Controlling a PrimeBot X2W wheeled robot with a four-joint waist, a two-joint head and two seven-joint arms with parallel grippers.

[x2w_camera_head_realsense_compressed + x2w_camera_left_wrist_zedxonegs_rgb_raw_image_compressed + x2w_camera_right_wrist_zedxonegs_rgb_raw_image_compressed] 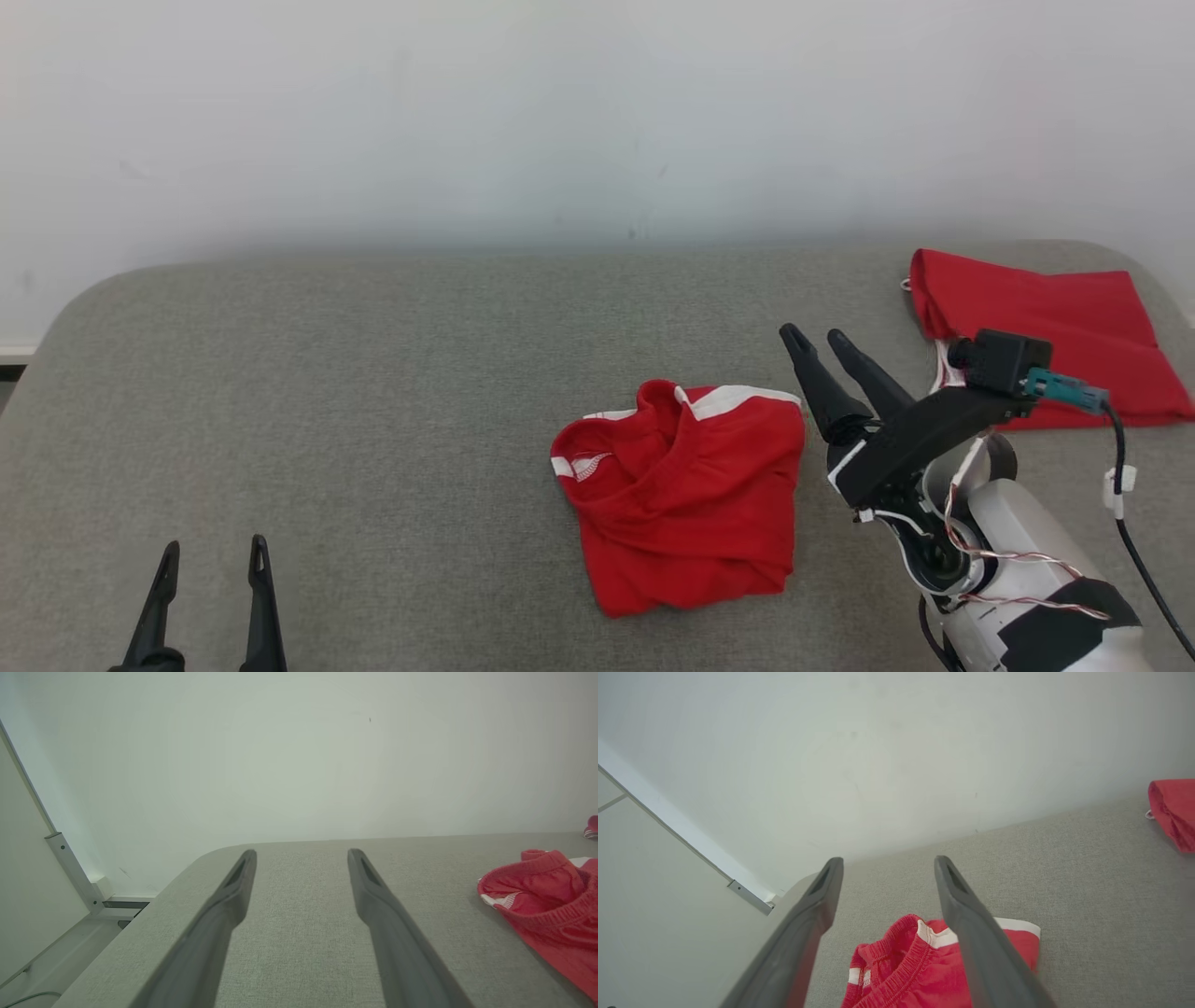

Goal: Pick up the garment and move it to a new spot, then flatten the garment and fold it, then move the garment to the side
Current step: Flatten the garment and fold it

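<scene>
Our left gripper: jaws apart, near edge.
Our right gripper: jaws apart, beside garment.
Red cloth: table's far right corner.

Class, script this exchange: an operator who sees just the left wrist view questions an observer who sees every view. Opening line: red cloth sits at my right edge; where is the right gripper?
Observer: The right gripper is open beside the crumpled garment, at its far right corner, holding nothing.
Operator: What is the red sliver at my far right?
Observer: A second red garment, lying flatter at the far right corner of the grey surface.
</scene>
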